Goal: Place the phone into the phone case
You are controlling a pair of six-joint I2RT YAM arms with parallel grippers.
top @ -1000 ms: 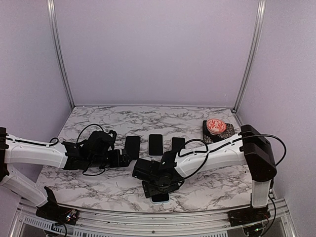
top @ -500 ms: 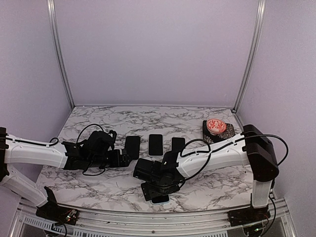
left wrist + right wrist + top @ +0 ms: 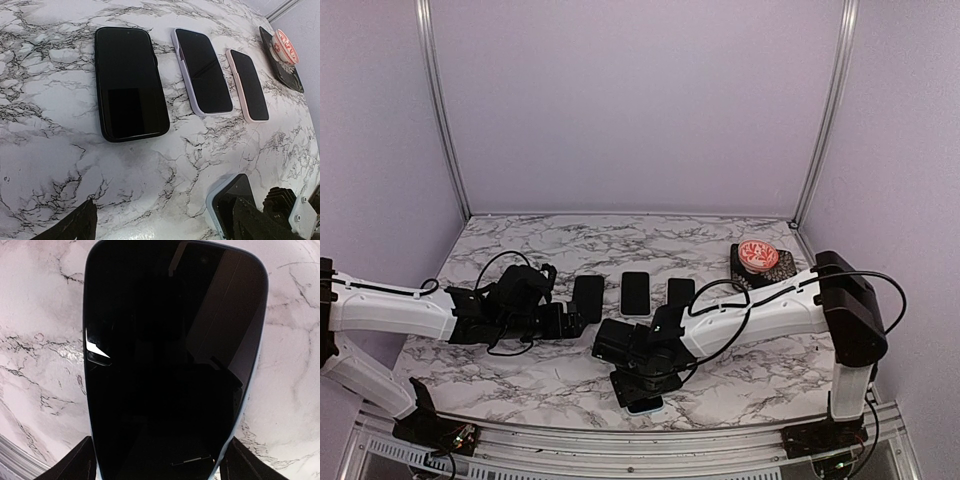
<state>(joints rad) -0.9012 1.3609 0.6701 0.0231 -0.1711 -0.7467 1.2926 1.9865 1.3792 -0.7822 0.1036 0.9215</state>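
Four phones lie screen-up on the marble table (image 3: 500,250). Three form a row across its middle: a black-cased phone (image 3: 130,82) on the left, a lilac-cased phone (image 3: 202,70) in the centre and a pink-cased phone (image 3: 249,85) on the right, each apart from its neighbour.

The fourth, the task's phone (image 3: 165,355), lies flat near the front edge of the table, well apart from the row. A pale blue case (image 3: 644,406) shows as a thin rim along its sides.

The right gripper (image 3: 638,385) hangs low directly over this phone. In the right wrist view its fingers (image 3: 75,465) stand one on each side of the phone's near end, just beside the rim. Whether they press on it or stand clear, I cannot tell.

The left gripper (image 3: 167,224) sits low over the table just left of the black-cased phone, with its jaws spread wide and only bare marble between them. Its camera looks along the row.

At the far right corner a dark tray (image 3: 287,75) carries a red-and-white round object (image 3: 284,45).
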